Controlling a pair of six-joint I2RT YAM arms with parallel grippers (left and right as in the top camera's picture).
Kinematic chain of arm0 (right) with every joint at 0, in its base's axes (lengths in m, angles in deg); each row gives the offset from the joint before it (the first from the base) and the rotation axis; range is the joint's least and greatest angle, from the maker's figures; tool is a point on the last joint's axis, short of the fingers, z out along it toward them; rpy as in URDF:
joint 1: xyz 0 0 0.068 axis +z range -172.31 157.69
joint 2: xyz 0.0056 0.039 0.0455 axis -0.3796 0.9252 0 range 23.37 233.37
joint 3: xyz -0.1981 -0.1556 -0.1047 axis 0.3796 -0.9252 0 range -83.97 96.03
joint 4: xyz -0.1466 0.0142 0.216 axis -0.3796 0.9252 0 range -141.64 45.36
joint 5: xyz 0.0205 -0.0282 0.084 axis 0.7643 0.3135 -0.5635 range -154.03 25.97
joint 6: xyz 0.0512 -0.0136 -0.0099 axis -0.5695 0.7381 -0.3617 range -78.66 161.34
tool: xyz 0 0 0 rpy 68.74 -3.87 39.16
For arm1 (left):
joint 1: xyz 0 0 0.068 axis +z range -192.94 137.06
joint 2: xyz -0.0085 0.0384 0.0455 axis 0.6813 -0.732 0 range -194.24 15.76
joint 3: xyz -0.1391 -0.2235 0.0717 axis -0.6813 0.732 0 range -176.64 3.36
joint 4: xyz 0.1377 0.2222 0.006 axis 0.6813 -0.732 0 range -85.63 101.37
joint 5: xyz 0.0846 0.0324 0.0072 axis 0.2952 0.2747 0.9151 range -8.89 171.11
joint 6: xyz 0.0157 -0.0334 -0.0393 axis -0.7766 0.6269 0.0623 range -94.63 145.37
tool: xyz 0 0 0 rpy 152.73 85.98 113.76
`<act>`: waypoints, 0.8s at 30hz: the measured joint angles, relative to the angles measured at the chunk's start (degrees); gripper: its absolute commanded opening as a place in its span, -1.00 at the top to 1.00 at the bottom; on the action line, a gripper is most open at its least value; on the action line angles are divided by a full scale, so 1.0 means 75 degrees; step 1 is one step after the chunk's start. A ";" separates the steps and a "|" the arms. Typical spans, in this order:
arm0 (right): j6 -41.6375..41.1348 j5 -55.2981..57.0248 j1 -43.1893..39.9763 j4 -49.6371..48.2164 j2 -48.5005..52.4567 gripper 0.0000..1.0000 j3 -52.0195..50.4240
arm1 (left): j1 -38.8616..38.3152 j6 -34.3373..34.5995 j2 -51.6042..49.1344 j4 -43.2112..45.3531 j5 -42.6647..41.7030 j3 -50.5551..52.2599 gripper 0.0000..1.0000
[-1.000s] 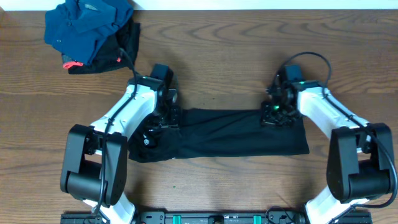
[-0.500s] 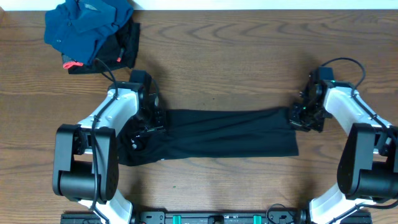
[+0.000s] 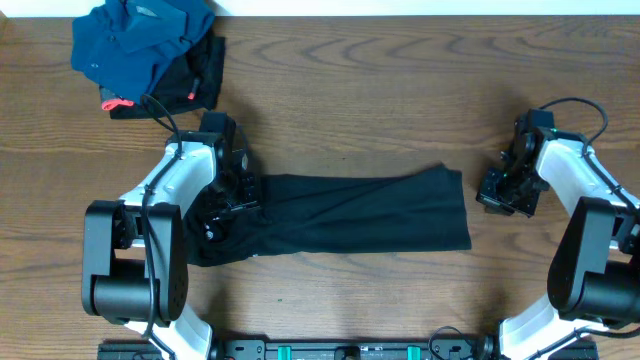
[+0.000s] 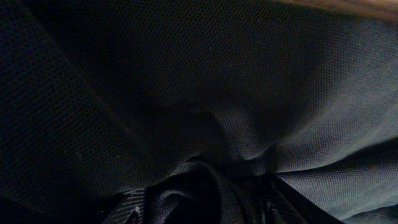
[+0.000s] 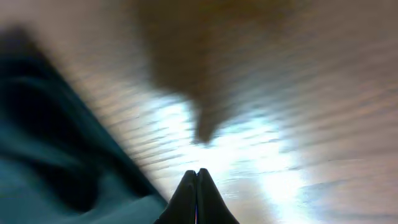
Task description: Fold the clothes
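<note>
The clothes (image 3: 350, 210), one plain black garment, lie as a long flat band across the middle of the wooden table (image 3: 400, 100). My left gripper (image 3: 228, 205) sits over the band's bunched left end. In the left wrist view the black fabric (image 4: 205, 81) fills the frame and gathers between the fingers at the bottom edge, but the gripper is part open. My right gripper (image 3: 503, 193) hovers over bare wood just right of the garment's right edge. Its fingertips (image 5: 196, 171) are pressed together with nothing between them, and the cloth's edge (image 5: 50, 155) lies to their left.
A crumpled dark blue garment (image 3: 140, 45) lies at the back left corner, partly on top of a small black piece with red-pink tags (image 3: 190, 85). The arms' base rail (image 3: 350, 350) runs along the table's front edge.
Both arms moved outward. The garment's left end slid left with my left gripper. My right gripper came off the cloth's right end, and that edge drew back to the left.
</note>
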 measured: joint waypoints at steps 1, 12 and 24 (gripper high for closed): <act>0.0122 -0.0367 0.0012 -0.0029 -0.0082 0.97 0.0090 | 0.0000 0.0000 0.0000 0.0000 0.0000 0.0000 -0.20; 0.0662 -0.3214 0.0886 -0.1524 -0.0866 0.06 0.0659 | 0.0000 0.0000 0.0000 0.0000 0.0000 0.0000 -0.20; 0.1495 -0.1781 0.0889 -0.1699 0.0475 0.28 0.0659 | 0.0000 0.0000 0.0000 -0.0006 0.0000 0.0000 -0.20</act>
